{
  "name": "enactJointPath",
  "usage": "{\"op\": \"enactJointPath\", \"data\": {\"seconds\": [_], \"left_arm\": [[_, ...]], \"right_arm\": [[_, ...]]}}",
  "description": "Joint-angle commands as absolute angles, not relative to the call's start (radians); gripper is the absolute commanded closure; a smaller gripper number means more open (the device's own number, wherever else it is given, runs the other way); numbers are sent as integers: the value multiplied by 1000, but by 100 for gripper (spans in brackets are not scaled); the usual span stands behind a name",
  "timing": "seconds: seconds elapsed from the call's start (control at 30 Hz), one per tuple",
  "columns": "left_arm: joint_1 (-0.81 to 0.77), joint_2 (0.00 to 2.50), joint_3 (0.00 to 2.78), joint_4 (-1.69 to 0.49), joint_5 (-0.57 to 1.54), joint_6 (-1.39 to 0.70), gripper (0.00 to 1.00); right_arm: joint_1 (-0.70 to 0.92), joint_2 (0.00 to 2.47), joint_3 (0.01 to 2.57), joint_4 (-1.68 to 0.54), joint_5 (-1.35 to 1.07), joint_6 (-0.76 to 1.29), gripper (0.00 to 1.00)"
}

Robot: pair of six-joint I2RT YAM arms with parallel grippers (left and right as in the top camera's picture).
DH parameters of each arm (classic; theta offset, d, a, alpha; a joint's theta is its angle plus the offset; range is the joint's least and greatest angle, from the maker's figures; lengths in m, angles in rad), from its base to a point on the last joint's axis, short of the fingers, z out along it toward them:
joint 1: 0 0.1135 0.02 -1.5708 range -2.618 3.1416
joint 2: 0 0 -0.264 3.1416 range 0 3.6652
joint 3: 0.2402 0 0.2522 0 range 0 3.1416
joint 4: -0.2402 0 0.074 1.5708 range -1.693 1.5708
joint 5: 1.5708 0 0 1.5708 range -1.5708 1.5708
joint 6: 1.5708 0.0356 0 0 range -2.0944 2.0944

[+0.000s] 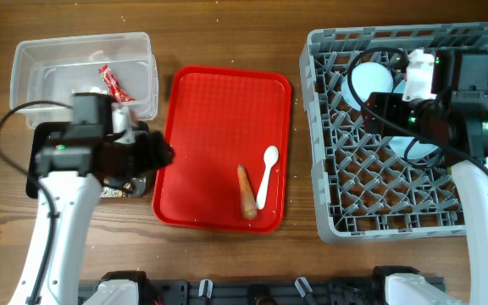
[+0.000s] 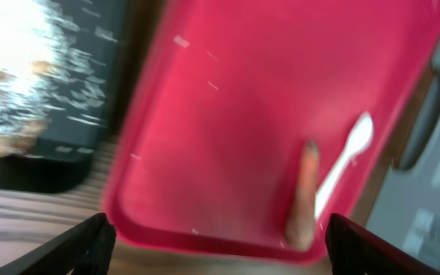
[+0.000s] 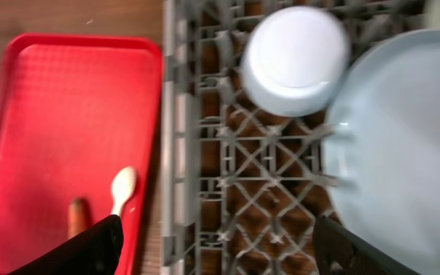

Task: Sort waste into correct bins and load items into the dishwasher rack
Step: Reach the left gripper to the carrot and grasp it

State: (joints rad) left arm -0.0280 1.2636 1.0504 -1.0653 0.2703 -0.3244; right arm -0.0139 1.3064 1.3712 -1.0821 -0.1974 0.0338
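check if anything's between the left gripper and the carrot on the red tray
Nothing visible does. The left gripper, open, is at the red tray's left edge, and only bare tray lies between it and the carrot. The spoon lies close beside the carrot on its far side, not in the path.

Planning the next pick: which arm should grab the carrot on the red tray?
Left. The left gripper is open at the red tray's left edge, carrot in its wrist view, black tray and clear tub beside it. The right gripper is over the dishwasher rack.
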Motion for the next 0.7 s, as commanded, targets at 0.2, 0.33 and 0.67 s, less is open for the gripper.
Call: {"op": "enactJointPath", "data": {"seconds": [0.2,0.33,0.67], "left_arm": [[-435,1517,1060,-961,268,-597,8],[-539,1631,1060,-884,268,-677,9],[-659,1830,1060,-758,237,-802,26]], "right_arm": [[-10,1375,1385,-1091,-286,3,18],[-10,1384,1385,-1094,-286,3,18],[-10,1384,1385,-1105,-286,4,19]]}}
